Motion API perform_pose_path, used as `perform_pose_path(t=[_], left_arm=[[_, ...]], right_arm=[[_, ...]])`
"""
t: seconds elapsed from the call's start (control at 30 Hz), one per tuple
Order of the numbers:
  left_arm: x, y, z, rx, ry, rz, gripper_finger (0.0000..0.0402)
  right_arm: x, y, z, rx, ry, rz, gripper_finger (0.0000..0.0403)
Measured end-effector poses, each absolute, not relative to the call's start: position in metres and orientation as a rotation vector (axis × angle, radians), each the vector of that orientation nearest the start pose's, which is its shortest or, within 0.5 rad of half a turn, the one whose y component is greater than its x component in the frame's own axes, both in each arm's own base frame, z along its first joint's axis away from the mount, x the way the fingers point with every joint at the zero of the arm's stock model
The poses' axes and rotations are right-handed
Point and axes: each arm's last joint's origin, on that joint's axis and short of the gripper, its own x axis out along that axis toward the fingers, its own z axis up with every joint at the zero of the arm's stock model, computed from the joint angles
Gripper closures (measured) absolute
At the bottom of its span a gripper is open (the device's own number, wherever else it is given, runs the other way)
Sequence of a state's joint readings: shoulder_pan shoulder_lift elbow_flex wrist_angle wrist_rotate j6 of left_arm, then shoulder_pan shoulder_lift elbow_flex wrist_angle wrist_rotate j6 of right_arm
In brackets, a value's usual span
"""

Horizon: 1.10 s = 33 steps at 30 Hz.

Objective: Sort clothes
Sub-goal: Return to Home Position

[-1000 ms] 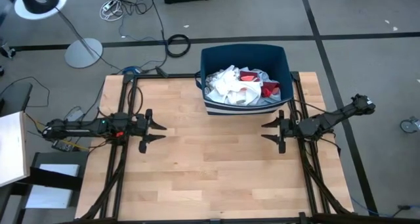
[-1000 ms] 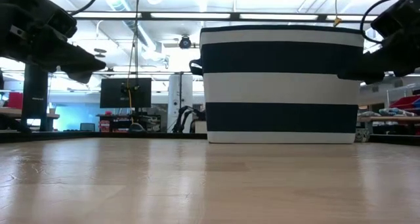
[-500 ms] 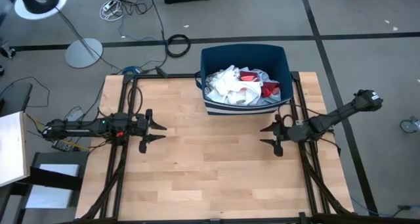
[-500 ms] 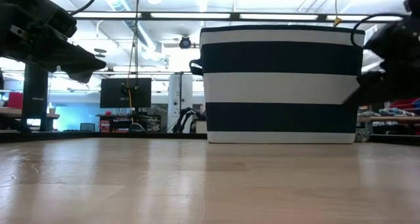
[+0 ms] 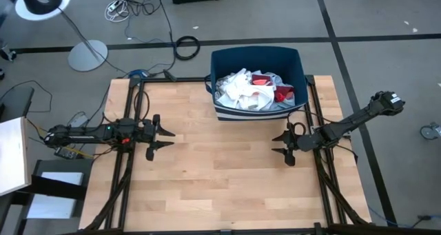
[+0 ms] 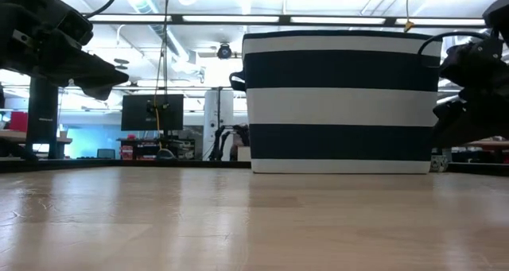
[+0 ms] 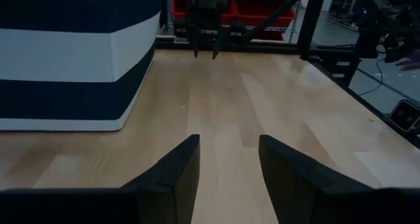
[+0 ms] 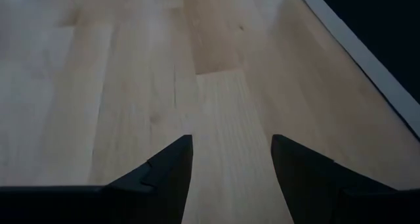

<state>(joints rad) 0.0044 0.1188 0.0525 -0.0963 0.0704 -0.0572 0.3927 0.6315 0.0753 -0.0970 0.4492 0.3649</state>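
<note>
The clothes (image 5: 251, 90), white, red and light pieces, lie piled inside the dark blue bin with white stripes (image 5: 256, 59) at the table's far edge; the low view shows only the bin's striped wall (image 6: 342, 100). My left gripper (image 5: 169, 139) is open and empty over the table's left side. My right gripper (image 5: 275, 145) is open and empty over the table's right side, just near of the bin, tipped down toward the wood (image 8: 226, 106).
The wooden table (image 5: 220, 187) has bare boards between the two grippers and toward its near edge. The bin's wall also shows in the left wrist view (image 7: 72, 53), with my right arm (image 7: 210, 14) beyond. Cables and a lamp base (image 5: 88, 54) lie on the floor behind.
My right gripper has come down lower over the table and has tipped its fingers downward toward the table. It stays open. My left arm has kept still.
</note>
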Motion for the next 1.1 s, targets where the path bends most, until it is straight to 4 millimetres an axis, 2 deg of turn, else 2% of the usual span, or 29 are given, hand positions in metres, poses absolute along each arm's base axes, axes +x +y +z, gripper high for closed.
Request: perform_pose_path(t=[0.4, 0.67, 0.8, 1.1], left_arm=[[0.102, -0.002, 0.163, -0.061, 0.161, -0.061, 0.0238], [0.102, -0.001, 0.168, 0.032, 0.113, -0.059, 0.0238], [0.104, -0.001, 0.159, 0.038, 0.092, -0.055, 0.0238], [0.105, -0.001, 0.158, 0.098, 0.098, -0.061, 0.0238]], right_arm=[[0.117, 0.035, 0.125, 0.089, 0.567, -0.16, 0.0193], [0.117, 0.035, 0.125, 0.09, 0.566, -0.16, 0.0194], [0.118, 0.035, 0.125, 0.09, 0.565, -0.16, 0.0193], [0.118, 0.035, 0.127, 0.096, 0.551, -0.158, 0.0193]])
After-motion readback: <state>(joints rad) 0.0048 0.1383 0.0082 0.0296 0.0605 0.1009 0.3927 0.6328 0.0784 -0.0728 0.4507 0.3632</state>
